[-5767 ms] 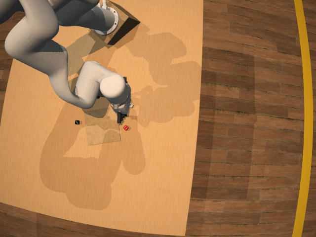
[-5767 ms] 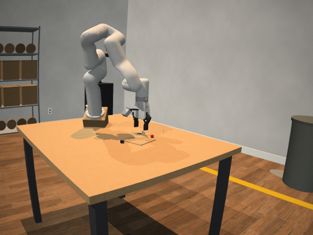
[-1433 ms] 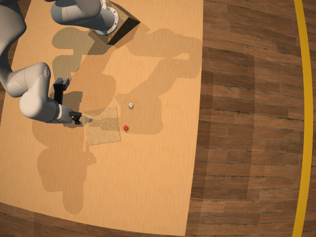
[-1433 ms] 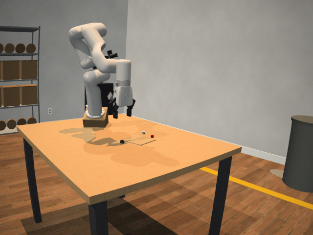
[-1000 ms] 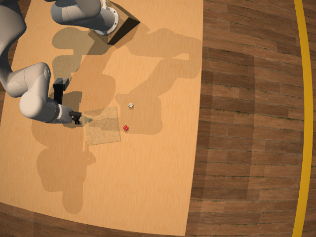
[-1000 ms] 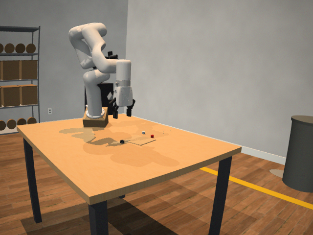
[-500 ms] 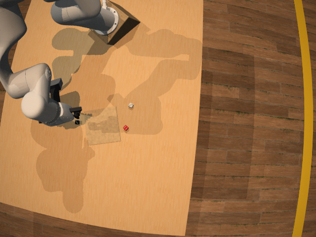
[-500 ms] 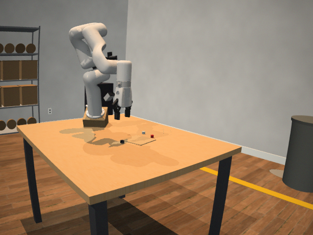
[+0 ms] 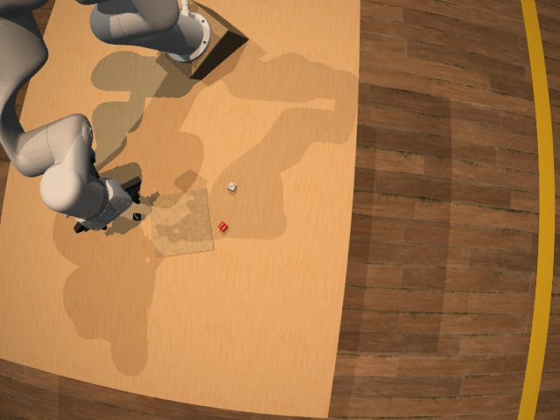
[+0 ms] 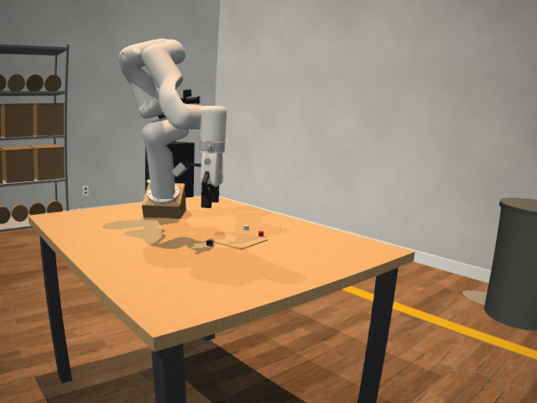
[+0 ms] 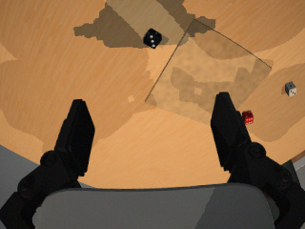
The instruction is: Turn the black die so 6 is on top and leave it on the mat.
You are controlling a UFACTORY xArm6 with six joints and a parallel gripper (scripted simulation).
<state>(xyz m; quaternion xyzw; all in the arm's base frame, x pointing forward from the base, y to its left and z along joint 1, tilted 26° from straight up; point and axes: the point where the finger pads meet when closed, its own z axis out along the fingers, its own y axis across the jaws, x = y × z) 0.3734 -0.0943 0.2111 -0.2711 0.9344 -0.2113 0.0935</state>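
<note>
Black and small, the die [image 9: 136, 216] lies on the wooden surface [image 9: 271, 293] just beside the tool [image 9: 108, 206] from above, off the mat [image 9: 183, 222], with the red die [image 9: 222, 227] and white die [image 9: 232, 186] beyond the mat's far side. From the room's side, the tool [image 10: 209, 197] hangs well above the surface, the black die below it. Through the wrist camera the tool [image 11: 152, 130] is spread wide and empty, the black die [image 11: 152, 38] ahead of its fingers, near the mat's edge.

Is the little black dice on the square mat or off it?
Off. The small black die lies on the wooden table, beside the thin tan square mat.
</note>
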